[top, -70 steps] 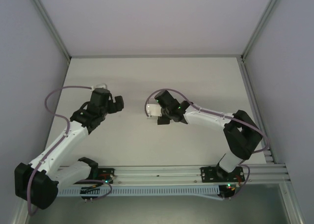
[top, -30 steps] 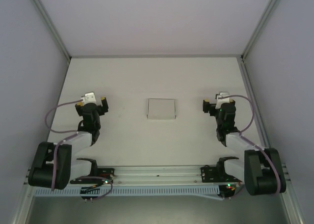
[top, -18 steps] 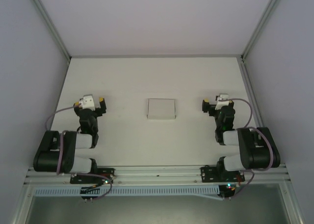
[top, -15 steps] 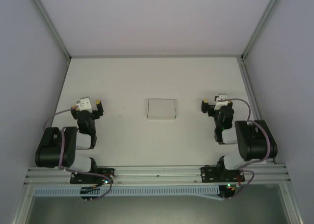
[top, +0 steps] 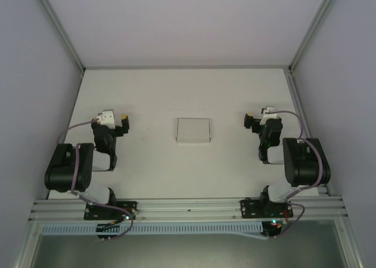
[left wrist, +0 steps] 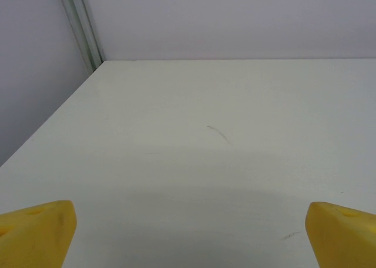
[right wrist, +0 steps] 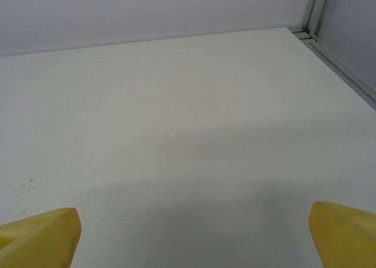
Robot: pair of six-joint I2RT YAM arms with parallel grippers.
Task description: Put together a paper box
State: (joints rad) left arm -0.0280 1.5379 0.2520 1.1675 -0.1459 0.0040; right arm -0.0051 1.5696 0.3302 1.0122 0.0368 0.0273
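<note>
Centrally, paper box [top: 193, 130] on table [top: 176, 91].

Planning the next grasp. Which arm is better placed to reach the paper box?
Right, narrowly. The paper box lies between both arms; the right gripper sits slightly nearer its edge than the left gripper. Both are open, so either likely works.

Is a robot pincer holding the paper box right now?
No, the paper box lies by itself on the table, between the left pincer and the right pincer, and neither touches it.
</note>
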